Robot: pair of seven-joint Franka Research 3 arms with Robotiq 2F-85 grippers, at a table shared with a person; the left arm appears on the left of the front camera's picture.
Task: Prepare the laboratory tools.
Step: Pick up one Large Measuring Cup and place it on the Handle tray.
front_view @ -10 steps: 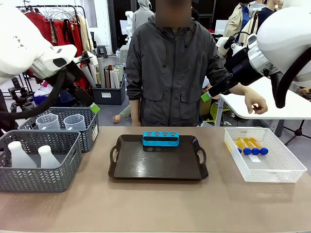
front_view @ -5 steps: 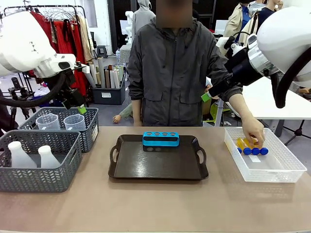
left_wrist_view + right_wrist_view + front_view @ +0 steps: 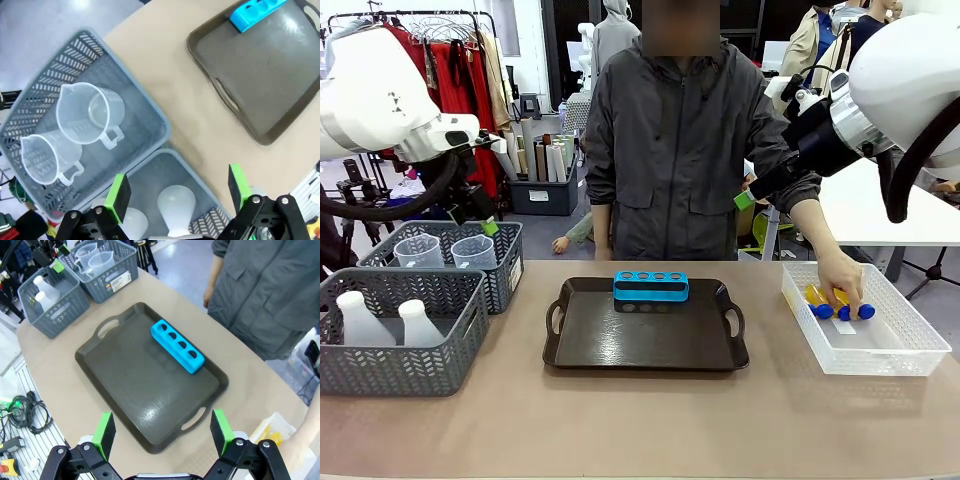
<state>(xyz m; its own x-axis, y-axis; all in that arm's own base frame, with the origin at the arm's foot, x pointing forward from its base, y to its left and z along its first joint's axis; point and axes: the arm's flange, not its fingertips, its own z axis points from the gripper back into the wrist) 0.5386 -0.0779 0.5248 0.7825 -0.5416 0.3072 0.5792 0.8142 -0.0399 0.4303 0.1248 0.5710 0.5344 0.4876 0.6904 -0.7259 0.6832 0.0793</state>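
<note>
A beige counter point(image 3: 640, 420) seen from the robot's side. At the near left corner sits a grey mesh basket point(image 3: 400, 350) holding two translucent white conical flasks point(image 3: 358, 320), upright and side by side. Just behind it along the left edge, a second grey mesh basket point(image 3: 505, 275) holds two clear handled measuring beakers point(image 3: 420, 250), also upright.

In the middle of the counter lies a dark brown handled tray point(image 3: 645, 345). A small blue four-hole tube rack point(image 3: 651, 287) stands on it along its far edge, all four holes empty.

Near the right edge is a white perforated plastic basket point(image 3: 880, 360). Blue-capped tubes of yellow liquid point(image 3: 817, 300) lie flat in its far part. A person's hand point(image 3: 842, 278) reaches down into the basket and rests on the tubes, hiding some, so their number cannot be told.

The left pincer point(image 3: 177, 190) hangs in the air above the two baskets, fingers spread wide, grasping nothing. The right pincer point(image 3: 162, 432) is raised high toward the far right, looking down on the tray, also released and empty.

The person stands at the far edge, behind the tray.
</note>
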